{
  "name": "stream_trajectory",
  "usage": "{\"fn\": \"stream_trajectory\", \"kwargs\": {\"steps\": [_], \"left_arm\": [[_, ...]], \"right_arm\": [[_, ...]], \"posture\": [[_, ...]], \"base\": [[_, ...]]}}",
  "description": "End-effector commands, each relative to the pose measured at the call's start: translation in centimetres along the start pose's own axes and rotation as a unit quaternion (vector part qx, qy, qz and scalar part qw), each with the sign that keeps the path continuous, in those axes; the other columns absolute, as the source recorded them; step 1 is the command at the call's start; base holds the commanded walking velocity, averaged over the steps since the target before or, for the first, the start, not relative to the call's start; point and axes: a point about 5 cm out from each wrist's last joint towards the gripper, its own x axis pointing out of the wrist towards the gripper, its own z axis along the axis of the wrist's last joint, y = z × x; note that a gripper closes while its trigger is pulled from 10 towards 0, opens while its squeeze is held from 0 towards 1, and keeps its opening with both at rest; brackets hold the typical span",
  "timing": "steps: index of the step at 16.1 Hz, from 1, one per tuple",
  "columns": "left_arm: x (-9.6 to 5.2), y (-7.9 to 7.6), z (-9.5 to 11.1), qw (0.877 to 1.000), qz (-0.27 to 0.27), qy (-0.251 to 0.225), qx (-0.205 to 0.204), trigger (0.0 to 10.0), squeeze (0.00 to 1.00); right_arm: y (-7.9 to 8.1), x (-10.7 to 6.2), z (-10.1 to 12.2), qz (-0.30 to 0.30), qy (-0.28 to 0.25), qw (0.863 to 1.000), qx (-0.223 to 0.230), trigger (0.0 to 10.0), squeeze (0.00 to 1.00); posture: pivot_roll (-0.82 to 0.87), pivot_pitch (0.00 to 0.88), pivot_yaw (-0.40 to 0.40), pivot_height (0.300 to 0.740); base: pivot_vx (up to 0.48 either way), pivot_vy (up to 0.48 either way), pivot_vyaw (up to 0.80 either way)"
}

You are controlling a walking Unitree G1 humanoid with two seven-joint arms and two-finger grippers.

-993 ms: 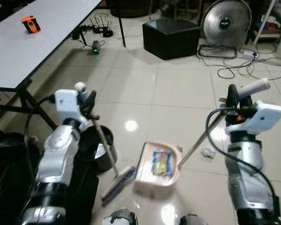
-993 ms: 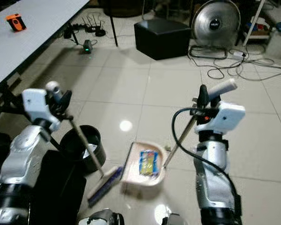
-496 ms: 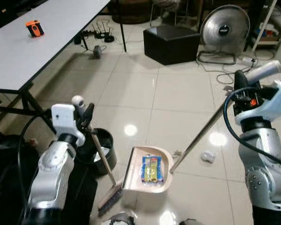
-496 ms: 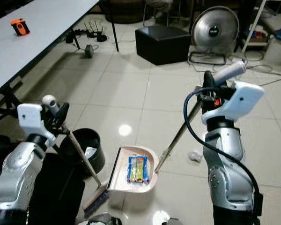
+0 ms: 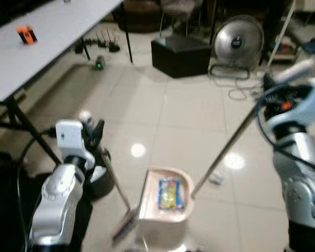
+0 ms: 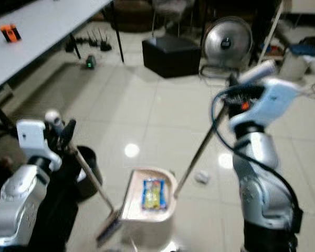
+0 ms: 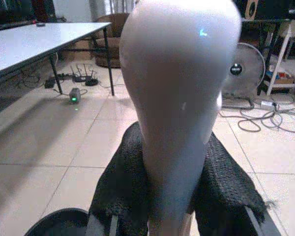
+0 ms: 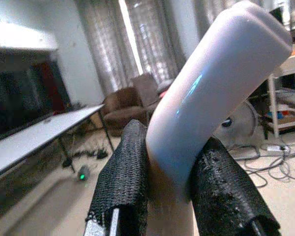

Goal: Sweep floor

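My left gripper point(image 5: 95, 130) is shut on the white top of a broom handle point(image 7: 179, 98), its black fingers point(image 7: 119, 194) pressed to both sides. The broom's stick slants down to its head point(image 5: 124, 230) on the floor, just left of a beige dustpan point(image 5: 147, 202). A yellow and blue packet point(image 5: 169, 193) lies in the pan. The dustpan's long pole point(image 5: 228, 147) rises to my right gripper point(image 5: 270, 82), which is shut on its white grip point(image 8: 211, 88). A crumpled white scrap point(image 5: 216, 178) lies on the tiles right of the pan.
A black bin point(image 5: 98, 179) stands by my left arm. A white table point(image 5: 47, 31) with an orange item point(image 5: 26, 35) runs along the left. A black box point(image 5: 180, 55), a floor fan point(image 5: 238, 39) and cables point(image 5: 241, 93) lie ahead.
The view has shifted and blurred. My right gripper has risen with the dustpan pole, which now stands steeper. The broom head has stayed beside the pan's left side.
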Motion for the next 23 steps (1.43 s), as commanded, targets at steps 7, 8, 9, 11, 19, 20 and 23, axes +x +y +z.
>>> {"fn": "stream_trajectory", "kwargs": {"steps": [7,8,9,11,19,20,23], "left_arm": [[0.5,-0.7,0.7,1.0,-0.008,-0.004,0.007,10.0,0.0],[0.6,-0.8,0.8,1.0,-0.013,-0.008,0.01,10.0,0.0],[0.7,-1.0,1.0,0.999,-0.021,-0.011,0.027,10.0,0.0],[0.9,-1.4,1.2,0.999,-0.033,-0.012,0.031,10.0,0.0],[1.2,-1.9,1.6,0.998,-0.05,-0.024,0.021,10.0,0.0],[1.2,-1.9,1.5,0.998,-0.051,-0.023,0.019,10.0,0.0],[1.1,-1.8,1.4,0.998,-0.05,-0.021,0.017,10.0,0.0]], "right_arm": [[0.3,0.3,1.8,0.002,-0.018,1.0,0.002,10.0,0.0],[0.2,0.3,1.9,-0.002,-0.02,1.0,0.005,10.0,0.0],[0.1,0.3,2.0,-0.006,-0.021,1.0,0.006,10.0,0.0],[-0.1,0.3,2.2,-0.014,-0.024,1.0,0.009,10.0,0.0],[-0.4,0.3,2.4,-0.026,-0.027,0.999,0.015,10.0,0.0],[-0.4,0.4,2.4,-0.027,-0.024,0.999,0.014,10.0,0.0],[-0.4,0.5,2.5,-0.025,-0.024,0.999,0.012,10.0,0.0]], "posture": [[0.04,0.0,0.101,0.74],[0.03,0.0,0.102,0.74],[0.03,0.0,0.103,0.74],[0.03,0.001,0.106,0.74],[0.03,0.002,0.111,0.74],[0.03,0.0,0.111,0.74],[0.02,0.0,0.109,0.74]], "base": [[0.0,-0.292,0.0],[0.0,0.0,0.0],[0.0,0.0,0.0],[0.0,0.0,0.0],[0.184,0.0,0.0],[0.3,0.0,0.0],[0.301,0.0,0.44]]}}
